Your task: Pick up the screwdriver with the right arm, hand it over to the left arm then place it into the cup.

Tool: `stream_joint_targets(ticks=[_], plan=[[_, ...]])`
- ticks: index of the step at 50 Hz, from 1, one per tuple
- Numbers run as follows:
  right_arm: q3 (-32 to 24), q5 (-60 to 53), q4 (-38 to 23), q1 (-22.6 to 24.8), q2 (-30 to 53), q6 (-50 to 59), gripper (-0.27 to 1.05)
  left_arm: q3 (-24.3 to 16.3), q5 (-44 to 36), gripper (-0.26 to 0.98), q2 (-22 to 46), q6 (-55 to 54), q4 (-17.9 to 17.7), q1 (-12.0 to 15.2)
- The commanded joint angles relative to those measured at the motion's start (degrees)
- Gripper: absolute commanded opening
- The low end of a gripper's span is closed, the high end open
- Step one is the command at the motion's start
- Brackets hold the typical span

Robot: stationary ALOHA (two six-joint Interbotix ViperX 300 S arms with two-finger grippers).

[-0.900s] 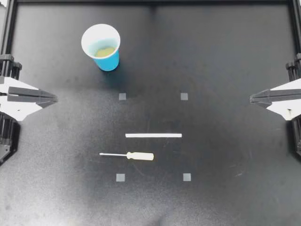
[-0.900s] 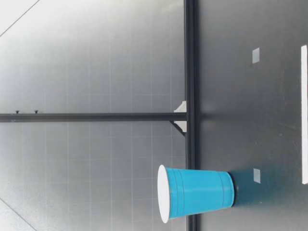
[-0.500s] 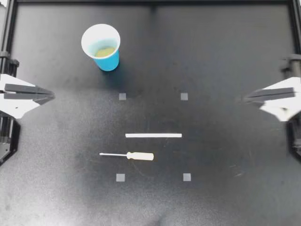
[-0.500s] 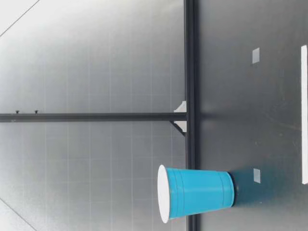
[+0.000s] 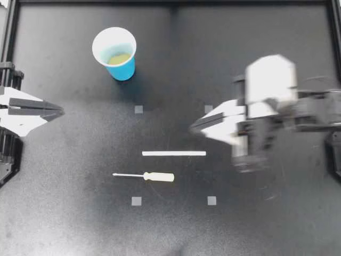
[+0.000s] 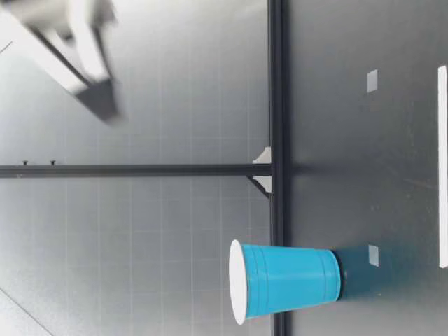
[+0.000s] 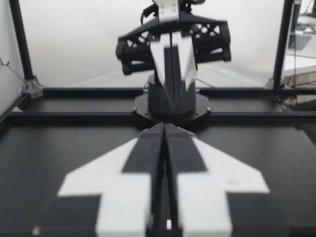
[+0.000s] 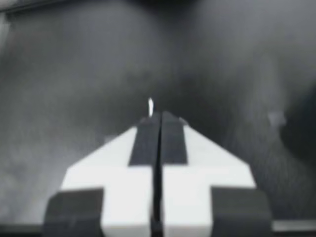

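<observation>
Our right claw is hovering over the middle of the table, blurred. Its two fingers are pressing flat against each other with nothing between them, as the right wrist view is showing plainly. Our left claw is waiting at its own edge of the table, likewise squeezed tight and gripping nothing. Across from it in that wrist view the right claw is pointing back at us.

The screwdriver is lying flat on the table, apart from the right claw and nearer to our edge. Its pale handle is pointing toward the right arm's side and its thin shaft toward the left. A white strip is lying between it and the claw's tip, parallel to the screwdriver. Four small grey squares are marking out a rectangle around both.

Farther off, the blue cup is standing upright on the far left part of the table, well apart from the screwdriver. In the low view a blurred claw is hanging high above the table. A black frame is edging the table, and behind it a pale grey wall is showing.
</observation>
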Motion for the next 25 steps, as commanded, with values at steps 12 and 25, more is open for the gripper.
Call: stream_joint_targets(ticks=[12, 25], plan=[[-16.79, 16.61, -0.18, 0.88, 15.38, -0.53, 0.46, -0.35, -0.53, 0.1, 0.18, 0.53, -0.09, 0.18], [-27.6, 27.77, -0.53, 2.9, 26.81, -4.22, 0.61, 0.53, -0.53, 0.1, 0.0, 0.44, -0.09, 0.18]])
